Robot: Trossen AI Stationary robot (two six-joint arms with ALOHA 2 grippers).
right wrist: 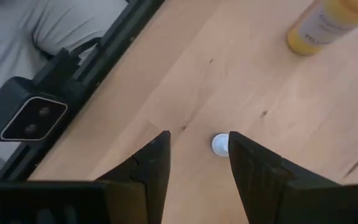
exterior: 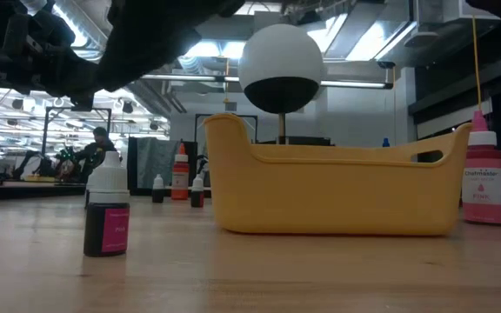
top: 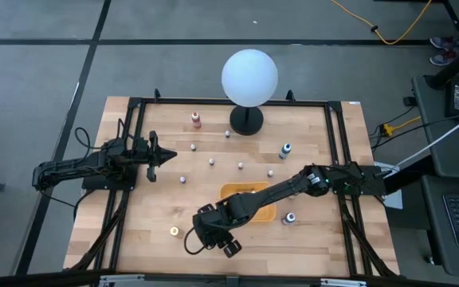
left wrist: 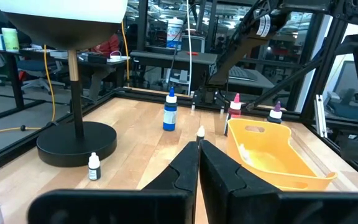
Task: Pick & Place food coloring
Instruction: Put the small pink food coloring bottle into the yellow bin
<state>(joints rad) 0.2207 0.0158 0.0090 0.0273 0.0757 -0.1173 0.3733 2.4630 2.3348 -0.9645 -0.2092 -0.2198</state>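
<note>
You are looking at one wooden table (top: 134,215) with two dark arms working over it. One lamp (top: 249,76) with a white globe is standing at the far side, and one yellow bin (top: 265,212) is sitting near the middle front, partly under the right arm. In the high view I am counting about ten food coloring bottles: four bigger ones and six tiny ones (top: 211,162) scattered between lamp and bin. The bigger ones are a red bottle (top: 196,120) beside the lamp base, a blue bottle (top: 285,150) at the right, one bottle (top: 290,217) just right of the bin, and a yellow bottle (top: 174,231) near the front. All of them are standing upright, so the long axis is pointing up, with the caps on top. The right gripper (right wrist: 197,152) is hanging over the front part of the table, its fingers standing apart, and between them a white cap (right wrist: 220,144) is showing from above. In the low view, this dark bottle with a pink label (exterior: 107,213) is standing upright left of the bin. The left gripper (left wrist: 199,163) is waiting at the left side with its fingers pressed together, holding nothing.
</note>
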